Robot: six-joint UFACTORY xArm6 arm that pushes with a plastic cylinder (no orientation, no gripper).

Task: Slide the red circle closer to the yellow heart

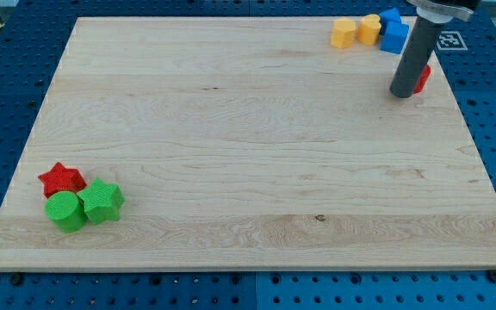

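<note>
The red circle (423, 78) lies near the view's top right and is mostly hidden behind the dark rod. My tip (402, 93) rests on the board, touching the red circle's left side. A yellow block that looks like the heart (344, 34) sits at the top, to the upper left of the tip. A second yellow block (369, 28) lies right next to it; its shape is unclear.
Two blue blocks (393, 32) sit against the yellow heart at the top right. At the bottom left, a red star (61, 180), a green star (102, 201) and a green round block (65, 212) cluster together. The wooden board (248, 155) lies on a blue pegboard.
</note>
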